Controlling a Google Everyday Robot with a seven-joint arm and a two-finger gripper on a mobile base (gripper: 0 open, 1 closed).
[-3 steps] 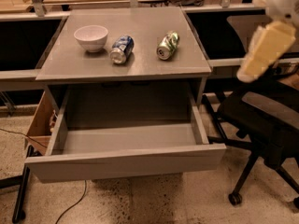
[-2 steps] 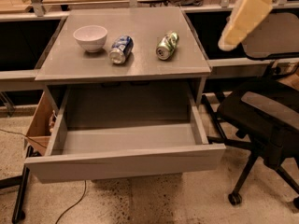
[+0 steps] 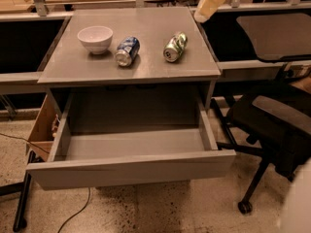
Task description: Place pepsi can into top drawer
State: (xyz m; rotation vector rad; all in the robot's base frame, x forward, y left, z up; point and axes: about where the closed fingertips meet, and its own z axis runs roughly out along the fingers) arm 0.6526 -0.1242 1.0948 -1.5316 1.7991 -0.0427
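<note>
Over the last second the cream-coloured arm had swung from beside the office chair (image 3: 277,115) up and leftward in the camera view, so that its gripper (image 3: 200,15) hung at the back right corner of the worktop (image 3: 146,25); the cans, the bowl and the drawer had not shifted. Whether the gripper was open or closed could not be told, and it carried nothing visible. The pepsi can (image 3: 127,51) lay on its side near the middle of the worktop, to the left of the gripper and nearer the front edge. Its long axis ran roughly front to back with a slight slant, the silver top turned toward the front. The green and silver can (image 3: 175,46) lay between it and the gripper, also on its side and similarly slanted, so the reach would likely have to pass over or around it. A white bowl (image 3: 95,38), smooth and rounded, stood just beside the pepsi can on the left, not touching it as far as could be seen. The pepsi can looked like thin glossy metal, a cylinder apt to roll sideways if nudged. The worktop was flat, matte grey. Below it the top drawer (image 3: 131,168) stood pulled fully out, wide and shallow, with a plain flat front panel and bare grey inner walls.
</note>
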